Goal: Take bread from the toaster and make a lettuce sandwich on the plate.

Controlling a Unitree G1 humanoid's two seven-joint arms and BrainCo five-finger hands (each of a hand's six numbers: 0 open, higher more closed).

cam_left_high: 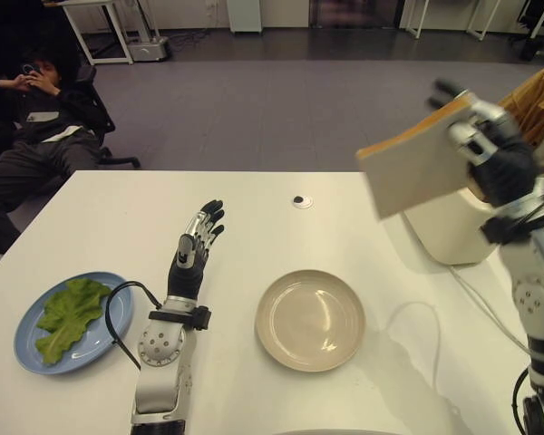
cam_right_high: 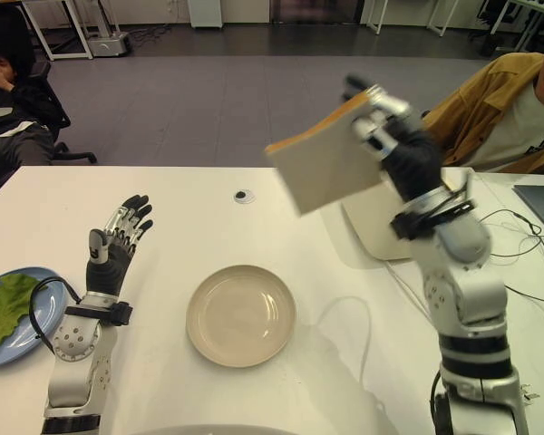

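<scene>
Bread slice (cam_right_high: 331, 163) up in the air, clamped in the right hand (cam_right_high: 403, 149). The fingers (cam_right_high: 381, 122) are curled round the slice's right edge, with the dark fingertips showing over the tan crust at the top. The rest of the slice juts out leftward from the fingers, pale face toward the camera, tilted with its left corner lower. It is clear of the table and touches nothing but the hand.

White toaster (cam_left_high: 444, 231) stands below and behind the right fingers, at the table's right side. The slice's lower edge overlaps it in view, but the two are apart. I cannot tell whether its slots hold anything.

Beige plate (cam_right_high: 241, 314) sits bare at mid-table, well below and to the left of the held bread and between the two hands.

Left hand (cam_left_high: 192, 249) is held up over the table, holding nothing. Its fingers (cam_left_high: 208, 217) are stretched out nearly straight and slightly fanned, pointing away from the robot. Blue plate (cam_left_high: 109, 331) is left of that wrist, near it but not touching, and a lettuce leaf (cam_left_high: 68, 315) lies flat across its middle, well apart from those fingertips.

Small round disc (cam_left_high: 302, 201) is set in the tabletop beyond the beige plate, ahead and to the right of the left fingertips. White cord (cam_right_high: 344, 308) loops on the table just right of the beige plate.
</scene>
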